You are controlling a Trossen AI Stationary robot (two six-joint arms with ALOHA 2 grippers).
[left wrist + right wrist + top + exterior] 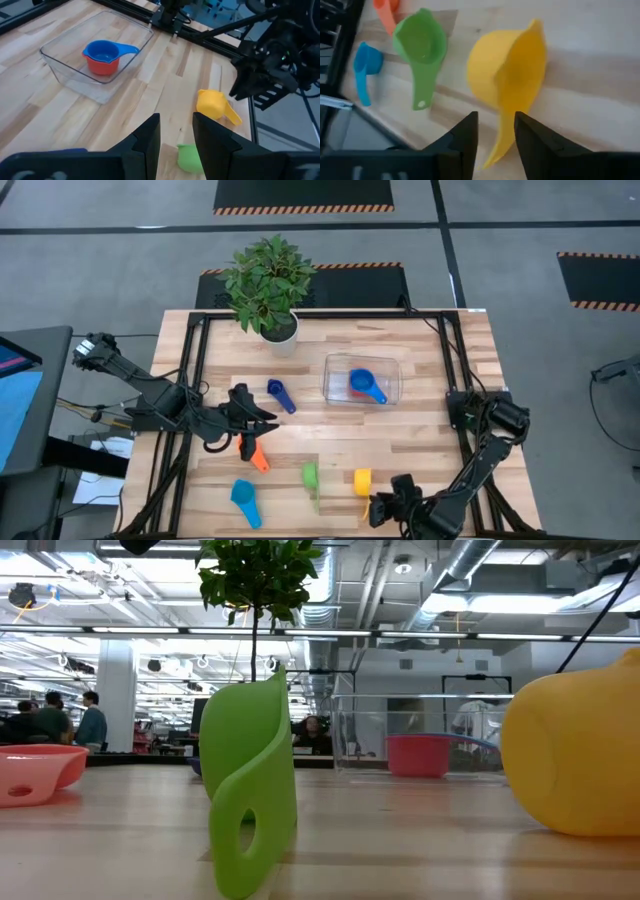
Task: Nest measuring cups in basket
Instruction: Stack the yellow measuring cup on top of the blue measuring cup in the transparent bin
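Now right end effector [378,510] low beside yellow cup [362,478].

- We see a clear basket [392,390] right of the frame's centre, holding a blue cup [366,384] nested in a red cup [355,392].
- Left of it lies a dark blue cup [280,394].
- Along the lower edge we find an orange cup [258,455], light blue cup [245,500], green cup [311,476] and yellow cup [362,481].
- The table [440,430] is pale wood.
- Top centre, the plant [264,278] is green in a white pot [281,334].
- Both arms are black.
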